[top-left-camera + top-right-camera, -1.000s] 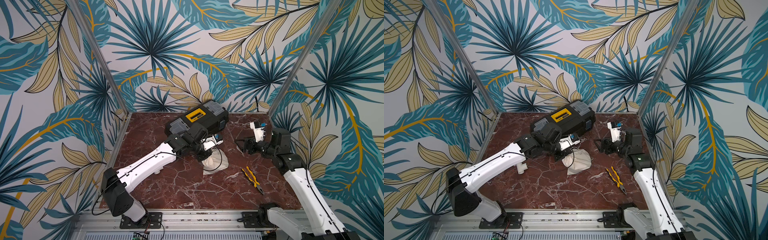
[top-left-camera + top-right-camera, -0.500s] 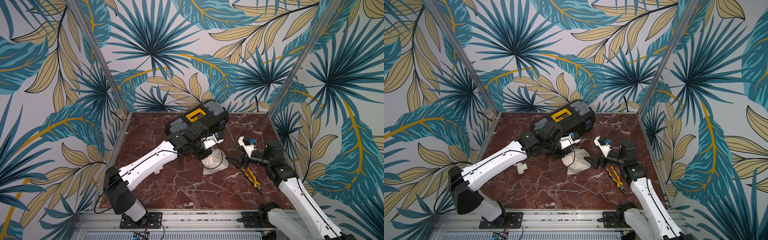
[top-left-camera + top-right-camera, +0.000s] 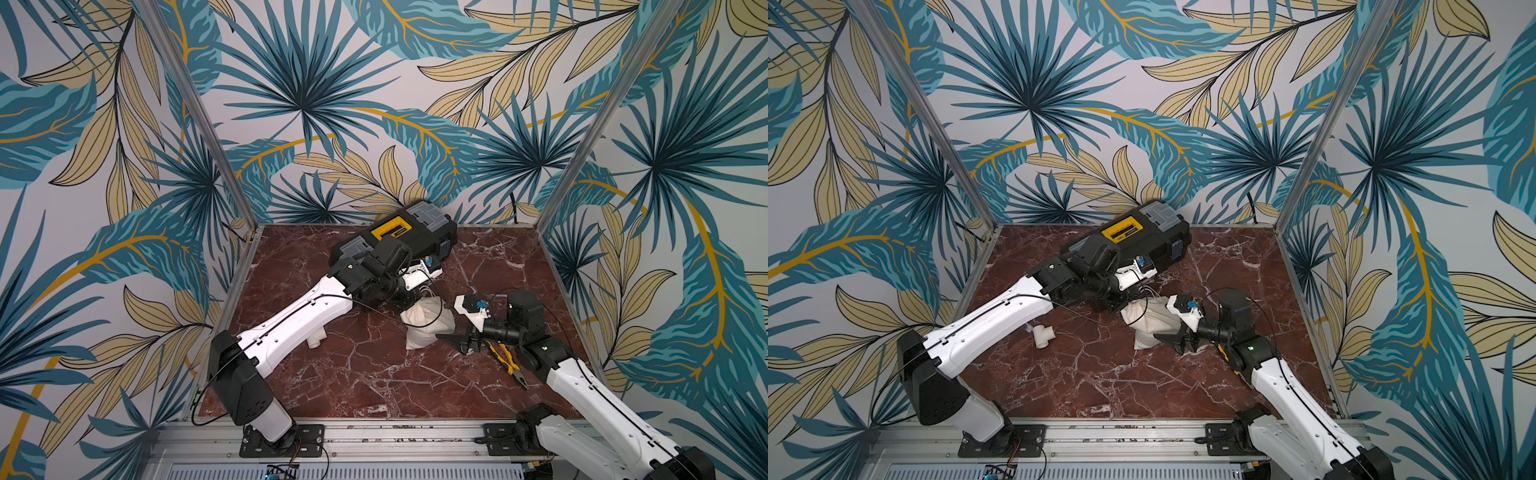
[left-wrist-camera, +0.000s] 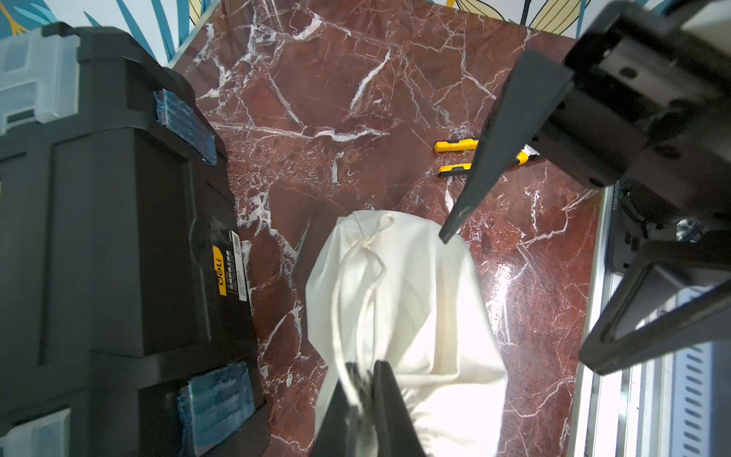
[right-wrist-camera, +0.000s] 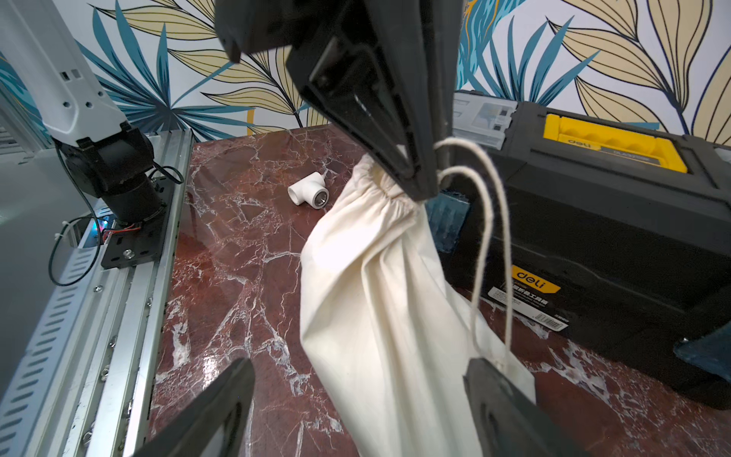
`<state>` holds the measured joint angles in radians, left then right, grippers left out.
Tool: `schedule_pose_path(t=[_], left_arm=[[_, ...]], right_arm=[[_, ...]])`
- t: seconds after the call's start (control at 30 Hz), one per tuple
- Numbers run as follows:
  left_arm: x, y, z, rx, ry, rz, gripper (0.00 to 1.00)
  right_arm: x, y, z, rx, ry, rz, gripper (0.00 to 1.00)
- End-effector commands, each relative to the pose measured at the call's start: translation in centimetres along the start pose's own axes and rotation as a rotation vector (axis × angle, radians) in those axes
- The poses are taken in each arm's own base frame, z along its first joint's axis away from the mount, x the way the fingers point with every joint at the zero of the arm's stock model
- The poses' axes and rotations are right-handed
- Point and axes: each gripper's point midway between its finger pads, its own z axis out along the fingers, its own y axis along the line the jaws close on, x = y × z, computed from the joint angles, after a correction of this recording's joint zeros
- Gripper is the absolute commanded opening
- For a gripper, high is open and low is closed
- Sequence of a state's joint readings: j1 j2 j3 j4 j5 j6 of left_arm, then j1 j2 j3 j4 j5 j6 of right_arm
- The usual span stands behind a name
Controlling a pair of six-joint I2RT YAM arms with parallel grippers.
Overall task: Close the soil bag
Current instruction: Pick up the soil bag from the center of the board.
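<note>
CORD WAITING: The soil bag (image 3: 428, 328) slumps on the marble table (image 3: 353, 374) just in front of the black toolbox (image 3: 399, 237). Your left gripper (image 5: 415, 186) is clamped on its gathered mouth and lifts the neck, so the cloth hangs taut and the white cord (image 5: 490, 221) falls free in loops on the toolbox side. Your right gripper (image 3: 455, 343), jaws spread wide, hovers beside the bag, away from the toolbox. It looks lined up to take the cloth while the neck is anchored; whether a finger touches cloth cannot be told. Yellow-handled pliers (image 3: 505, 359) lie farther from the toolbox, and a white pipe tee (image 3: 1043, 334) sits well apart from it.
</note>
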<state>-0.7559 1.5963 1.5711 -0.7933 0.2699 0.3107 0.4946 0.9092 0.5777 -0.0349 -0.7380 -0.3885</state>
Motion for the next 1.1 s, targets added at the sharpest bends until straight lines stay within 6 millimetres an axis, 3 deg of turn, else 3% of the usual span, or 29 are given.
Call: schedule_pose_path(t=[0.0, 0.4, 0.5, 0.6, 0.63, 0.73, 0.8, 0.9, 1.07], left_arm=[[-2.2, 0.5, -0.8, -0.005, -0.068, -0.004, 0.00], [-2.9, 0.3, -1.2, 0.009, -0.093, -0.042, 0.00], [-2.7, 0.2, -1.2, 0.013, -0.085, -0.050, 0.00], [-2.2, 0.2, -1.1, 0.011, -0.069, -0.056, 0.00], [-2.0, 0.2, -1.1, 0.008, -0.065, -0.058, 0.00], [-1.7, 0.3, -1.1, 0.003, -0.060, -0.065, 0.00], [-1.6, 0.5, -1.1, -0.007, -0.061, -0.072, 0.00], [-1.3, 1.0, -1.1, -0.026, -0.061, -0.086, 0.00], [-0.6, 2.0, -1.0, -0.057, -0.059, -0.111, 0.04]], right_arm=[[0.8, -0.6, 0.7, 0.042, 0.009, -0.035, 0.88], [1.5, -2.4, 3.7, 0.130, 0.046, -0.050, 0.87], [0.8, -3.5, 4.4, 0.178, 0.016, -0.051, 0.82], [0.9, -4.2, 4.8, 0.211, 0.012, -0.038, 0.69], [1.0, -4.3, 4.9, 0.212, 0.014, -0.033, 0.61], [1.0, -4.1, 5.0, 0.209, 0.011, -0.032, 0.23], [1.1, -3.9, 5.0, 0.207, 0.008, -0.034, 0.08], [1.0, -3.8, 4.8, 0.207, 0.003, -0.037, 0.00], [0.2, -3.8, 4.5, 0.216, -0.028, -0.025, 0.00]])
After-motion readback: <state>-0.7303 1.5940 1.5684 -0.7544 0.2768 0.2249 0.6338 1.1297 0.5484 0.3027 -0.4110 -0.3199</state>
